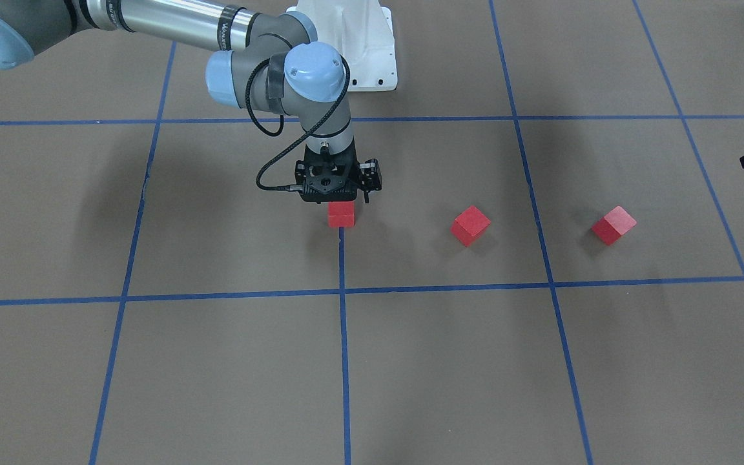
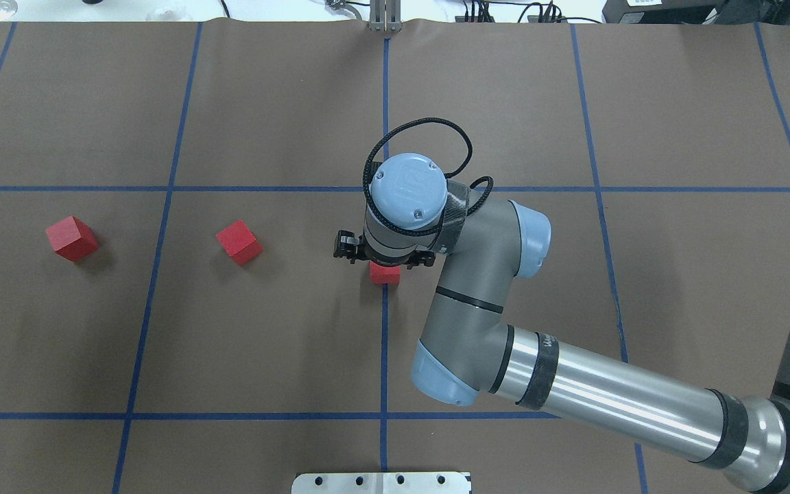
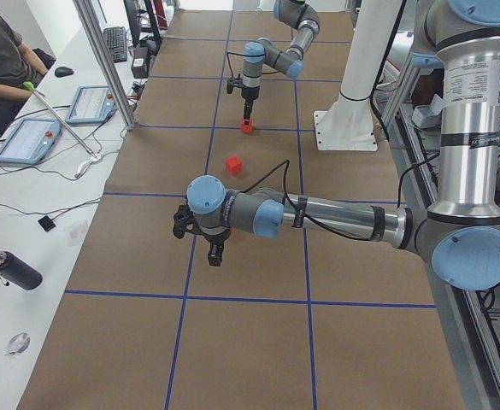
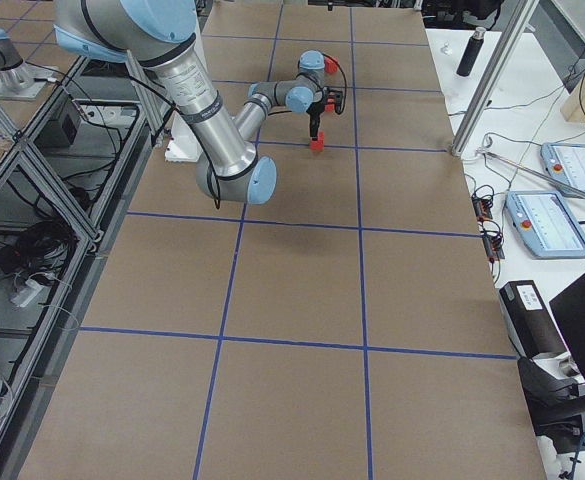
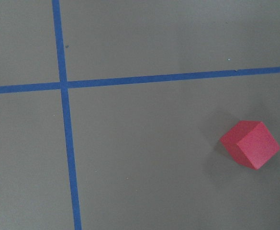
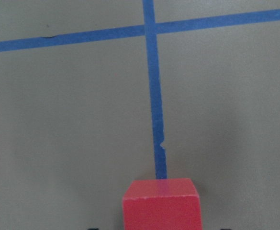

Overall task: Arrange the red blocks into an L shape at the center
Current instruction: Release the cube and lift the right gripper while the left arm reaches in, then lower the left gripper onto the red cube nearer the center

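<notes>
Nearest the robot, the white base sits at the edge of the brown surface, and the middle blue line runs forward from it through the center. The right arm reaches in over that line, its wrist pointing straight down. The right gripper hangs directly over the centre block, which sits on the surface at the middle line, squared to the grid. In the right wrist view only slivers of the dark fingertips show at the bottom edge. They stand clear of the block's sides, so the jaws look spread wider than the block and grip nothing. Out to the robot's left in the same row, well apart from the centre block, the mid block lies turned cornerwise within the same grid square. Beyond the next blue line lies the outer block, also turned cornerwise. None of the three touch. Farthest out, the left gripper hovers above the surface. Its fingers stand wide open, and nothing can be seen in them.
</notes>
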{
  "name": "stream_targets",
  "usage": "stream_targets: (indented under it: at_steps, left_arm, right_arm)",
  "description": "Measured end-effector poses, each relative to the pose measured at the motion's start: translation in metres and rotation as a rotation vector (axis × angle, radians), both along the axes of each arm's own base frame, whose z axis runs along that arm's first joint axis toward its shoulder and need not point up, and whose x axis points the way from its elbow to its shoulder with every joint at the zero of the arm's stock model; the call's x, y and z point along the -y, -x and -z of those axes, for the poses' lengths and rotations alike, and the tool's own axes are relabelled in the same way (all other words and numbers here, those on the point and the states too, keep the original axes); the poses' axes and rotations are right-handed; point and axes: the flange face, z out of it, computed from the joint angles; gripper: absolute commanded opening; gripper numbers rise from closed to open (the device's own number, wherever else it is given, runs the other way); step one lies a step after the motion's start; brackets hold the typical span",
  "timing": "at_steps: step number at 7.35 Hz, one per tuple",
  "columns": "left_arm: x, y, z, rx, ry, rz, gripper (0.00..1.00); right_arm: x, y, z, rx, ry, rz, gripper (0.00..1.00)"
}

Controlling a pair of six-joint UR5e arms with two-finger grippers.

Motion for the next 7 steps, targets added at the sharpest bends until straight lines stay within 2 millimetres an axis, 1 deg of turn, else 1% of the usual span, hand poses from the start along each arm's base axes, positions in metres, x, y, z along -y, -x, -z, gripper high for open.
stream_targets:
  at_steps: [1, 2, 3, 4, 5, 6, 7]
  left_arm:
    - [0.016, -0.016, 0.025, -0.007, -0.020, 0.002, 1.00]
    - [0.030, -0.039, 0.053, -0.015, -0.063, -0.019, 1.00]
    - [0.033, -0.063, 0.078, -0.030, -0.078, -0.025, 1.00]
    - [0.028, -0.093, 0.106, -0.047, -0.031, -0.001, 1.00]
    - [0.024, -0.138, 0.141, -0.053, 0.067, 0.052, 1.00]
    - [0.021, -0.193, 0.178, -0.046, 0.144, 0.095, 1.00]
    - [0.015, -0.246, 0.208, -0.031, 0.231, 0.143, 1.00]
  right_arm:
    - [0.000, -0.033, -0.001, 0.033, -0.005, -0.011, 0.99]
    - [0.004, -0.077, -0.015, 0.059, 0.010, -0.017, 0.99]
    - [0.011, -0.116, -0.033, 0.072, 0.034, -0.019, 0.99]
    - [0.021, -0.150, -0.055, 0.072, 0.053, -0.021, 0.99]
    - [0.030, -0.176, -0.078, 0.054, 0.054, -0.023, 0.99]
    - [0.039, -0.199, -0.105, 0.026, 0.041, -0.013, 0.99]
    - [0.048, -0.225, -0.133, -0.005, 0.023, 0.006, 0.99]
